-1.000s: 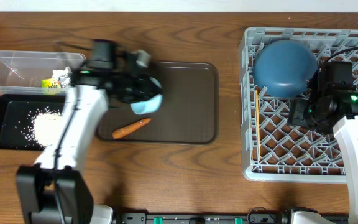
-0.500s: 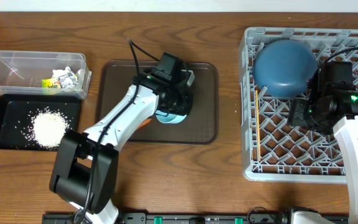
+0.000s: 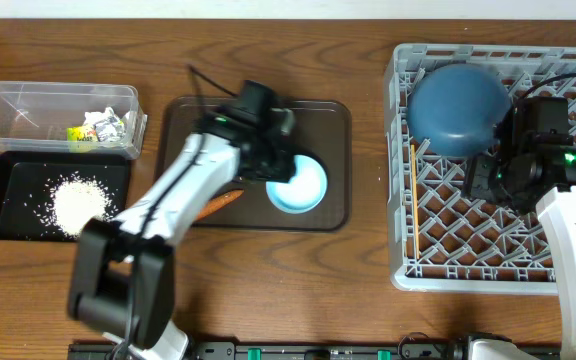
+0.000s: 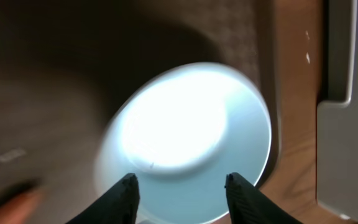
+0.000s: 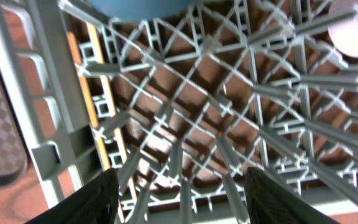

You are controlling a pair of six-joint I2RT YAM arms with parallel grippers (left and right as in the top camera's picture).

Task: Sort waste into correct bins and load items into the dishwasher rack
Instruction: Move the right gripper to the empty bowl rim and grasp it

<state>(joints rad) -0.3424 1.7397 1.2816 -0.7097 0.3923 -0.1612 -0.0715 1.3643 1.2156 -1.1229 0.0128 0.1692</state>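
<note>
The small light blue bowl (image 3: 300, 186) (image 4: 185, 134) sits mouth up on the dark brown serving tray (image 3: 323, 125). My left gripper (image 3: 278, 170) (image 4: 184, 186) hovers at its near rim, open, with nothing pinched. An orange carrot (image 3: 223, 201) lies half under the left arm. The yellow-green wrapper (image 3: 76, 132) and white tissue (image 3: 108, 122) are in the clear tub (image 3: 28, 105). Rice (image 3: 76, 205) is piled in the black tray (image 3: 8, 185). The grey rack (image 3: 408, 265) holds the upturned dark blue bowl (image 3: 458, 108), a chopstick (image 3: 415, 200) (image 5: 98, 106) and a pink cup (image 5: 356, 28). My right gripper (image 3: 490, 180) (image 5: 182, 186) hangs open over the rack's grid.
The rack's left wall (image 5: 36, 124) runs beside my right fingers, with pegs rising from the lattice floor (image 5: 229, 112). The tub and black tray stand together at the table's far left. Bare wood (image 3: 368, 150) separates the serving tray from the rack.
My left arm swung right from the bins to the serving tray with the light blue bowl, then opened and let it go onto the tray. The right arm stayed still.
</note>
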